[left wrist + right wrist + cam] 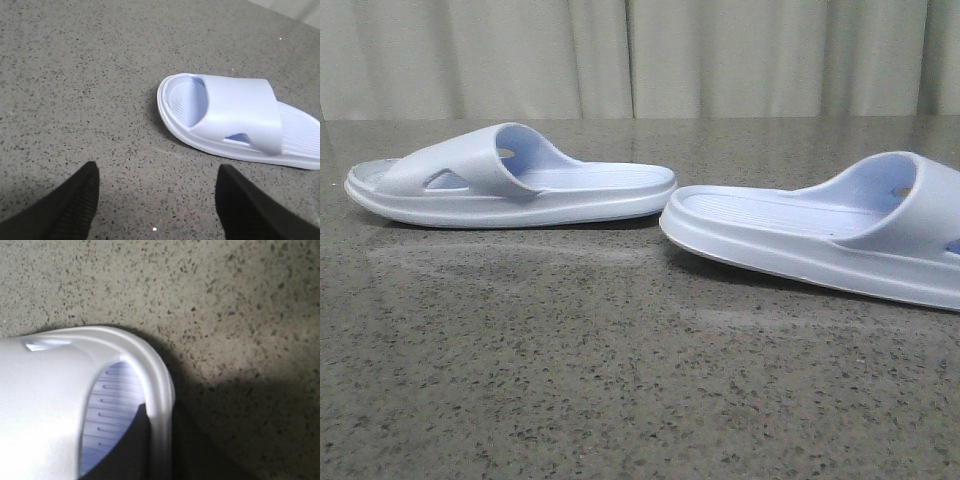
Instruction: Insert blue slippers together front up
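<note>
Lying sole-down on the speckled counter [570, 380], the right slipper [820, 235] is seen nearer, the left slipper [510, 180] farther, heels just apart. The left claw [155, 205] is held open above bare counter; the right claw's state cannot be told.

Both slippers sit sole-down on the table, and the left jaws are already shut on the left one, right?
Not quite. The left gripper is open over bare table, short of the left slipper, per the left wrist view. Both slippers do sit sole-down, including the right slipper.
</note>
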